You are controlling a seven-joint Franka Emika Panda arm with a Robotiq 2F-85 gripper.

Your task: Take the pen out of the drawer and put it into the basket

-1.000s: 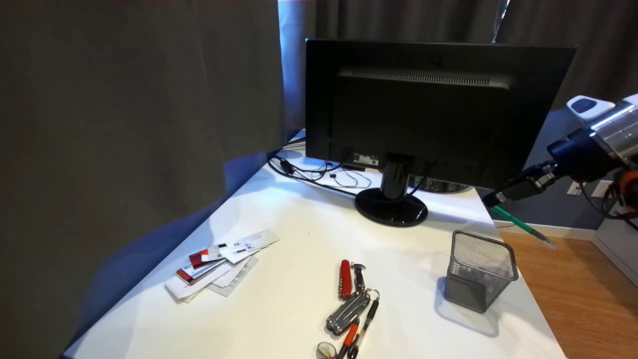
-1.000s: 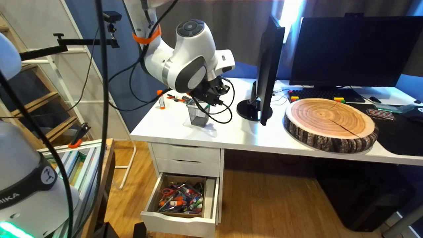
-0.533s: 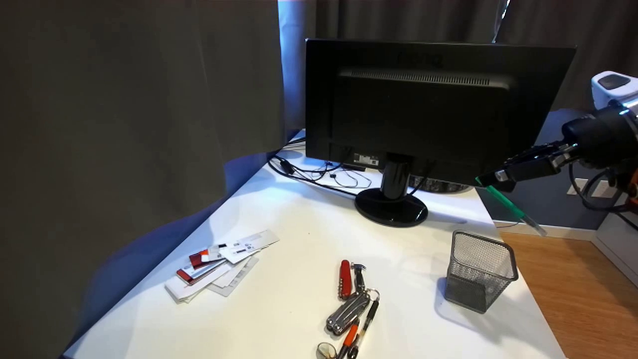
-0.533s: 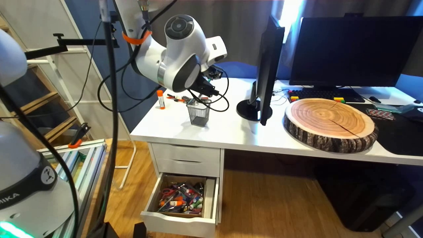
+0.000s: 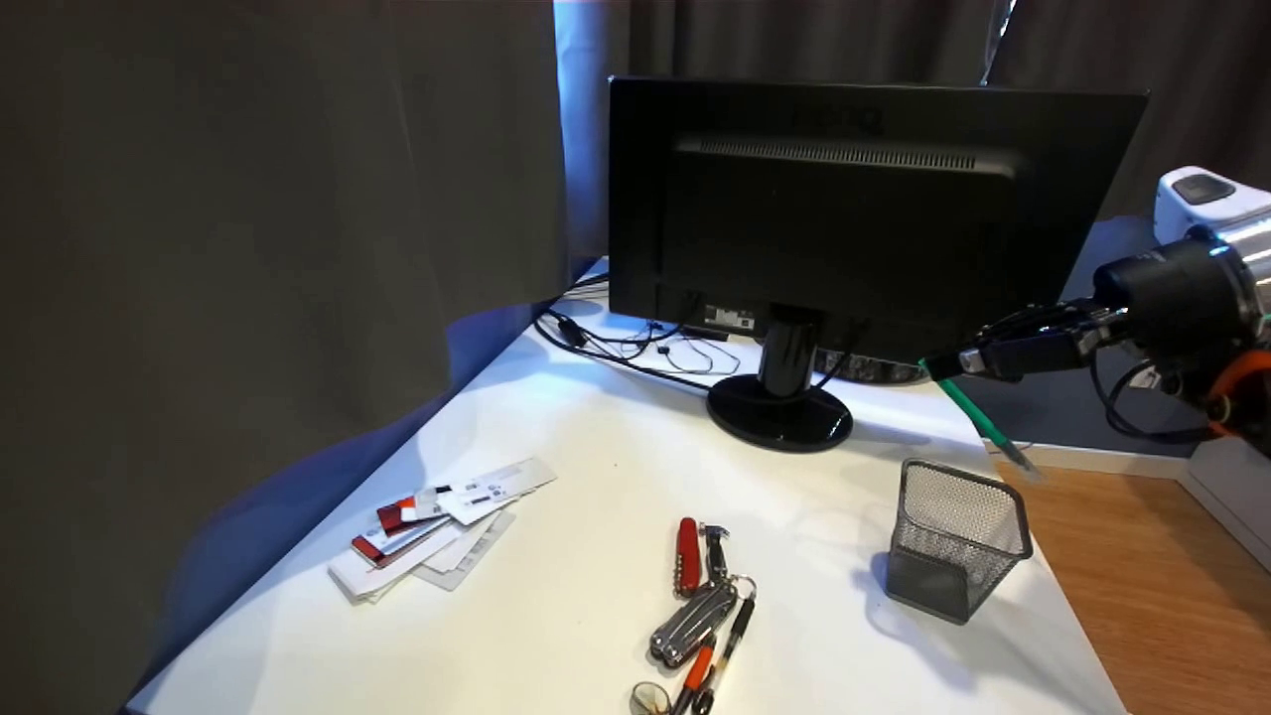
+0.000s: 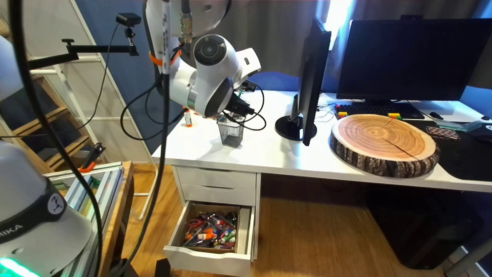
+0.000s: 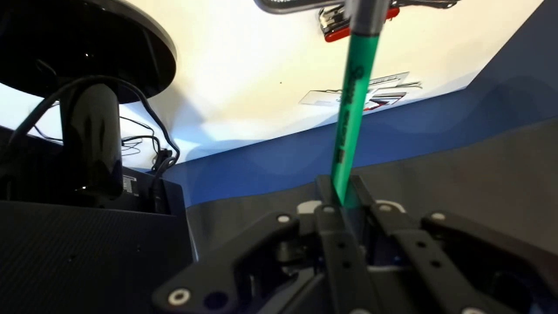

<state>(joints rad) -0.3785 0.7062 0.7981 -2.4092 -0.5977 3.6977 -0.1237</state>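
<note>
Now | tilted pen [image 7: 353, 103] swings closer to basket [image 5: 955, 541] | claw [image 7: 341, 188] grasps pen's upper end | carry looks nearly done, 1 release left

Wrist view, pen [image 7: 355, 97] cropped, basket [image 7: 298, 6] mostly cropped

Pen [image 7: 356, 87]: green, dark lettering lengthwise, greyish end. Basket [image 5: 948, 561]: grey, fine mesh. Gripper [image 7: 343, 192]: black. Worktop [image 5: 576, 606]: white. Monitor [image 5: 844, 228]: black. Wood slice [image 6: 384, 138]: tan face, concentric rings, dark bark edge. Drawer [image 6: 209, 262]: white. Floor [image 5: 1142, 576]: orange-brown, wood-grained. Curtain [image 5: 268, 248]: dark grey-brown.
</note>
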